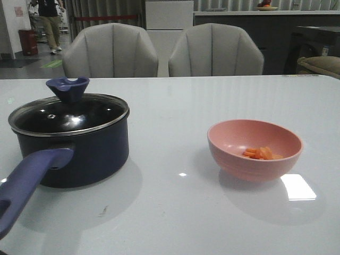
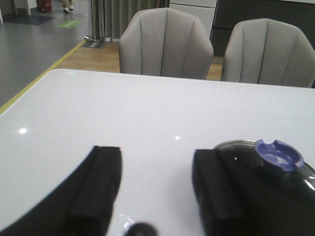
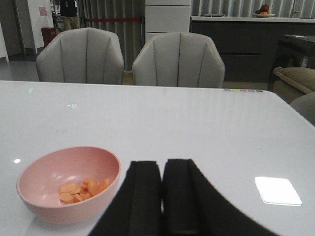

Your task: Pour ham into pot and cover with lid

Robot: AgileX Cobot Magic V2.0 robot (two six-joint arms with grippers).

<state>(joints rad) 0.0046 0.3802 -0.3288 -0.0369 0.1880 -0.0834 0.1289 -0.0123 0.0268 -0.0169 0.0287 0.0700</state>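
The dark navy pot (image 1: pixel 79 151) stands at the left of the table, its long blue-purple handle (image 1: pixel 29 180) toward the front. The glass lid (image 1: pixel 69 114) with its blue-purple knob (image 1: pixel 67 88) sits on the pot. The ham (image 1: pixel 260 153), a small heap of orange slices, lies in a pink bowl (image 1: pixel 255 150) at the right. My left gripper (image 2: pixel 156 164) is open and empty, above the table with the lid (image 2: pixel 295 174) and knob (image 2: pixel 278 154) beside one finger. My right gripper (image 3: pixel 162 169) is shut and empty, beside the pink bowl (image 3: pixel 69 183) with the ham (image 3: pixel 82 189). Neither gripper shows in the front view.
Two grey chairs (image 1: pixel 162 50) stand behind the white table (image 1: pixel 175 212). A person stands far back at the left (image 1: pixel 49 21). A bright light reflection lies on the table to the right of the bowl (image 1: pixel 297 187).
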